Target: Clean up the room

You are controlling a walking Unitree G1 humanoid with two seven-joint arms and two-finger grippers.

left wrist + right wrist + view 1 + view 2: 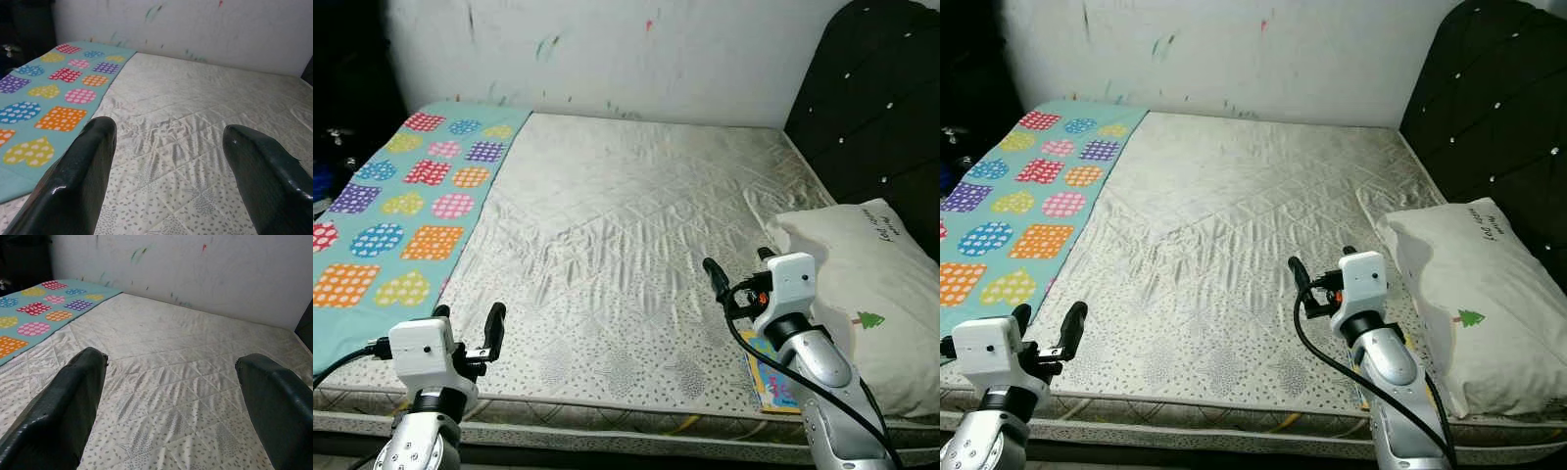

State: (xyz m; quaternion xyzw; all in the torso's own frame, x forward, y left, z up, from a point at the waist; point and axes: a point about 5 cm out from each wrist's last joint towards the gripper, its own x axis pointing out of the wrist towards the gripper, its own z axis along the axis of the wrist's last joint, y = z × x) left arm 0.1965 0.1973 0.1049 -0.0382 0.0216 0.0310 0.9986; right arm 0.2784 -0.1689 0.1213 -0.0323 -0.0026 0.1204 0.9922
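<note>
The bed (626,245) carries a pale quilted mattress cover (636,215) with a diamond stitch pattern and small grey specks along the near edge. Both claws are raised over the near edge of the bed, neither touching anything.

Left claw (470,321): fingers spread wide, holding nothing. Ahead of it and to its left lies a teal blanket (401,215) printed with dotted hearts, circles and squares in orange, yellow, pink, purple and blue; the blanket covers the left strip of the bed up to the wall. In the left wrist view the two black fingers (83,181) frame bare quilted cover, with the blanket's edge off to the left.

Right claw (740,271): fingers spread wide, holding nothing. In the right wrist view the fingers (68,406) frame bare quilted cover. To the right of this claw a white pillow (867,294) lies against the dark tufted headboard (871,108); the pillow bears a small green tree print and green lettering, which is too small to read. Below the right claw, close to the right arm, a colourful flat book (769,377) lies on the bed at its near edge, partly covered by the arm and a little short of the pillow's near corner.

Beyond both claws, a white wall (636,49) with small coloured marks borders the far side of the bed.
</note>
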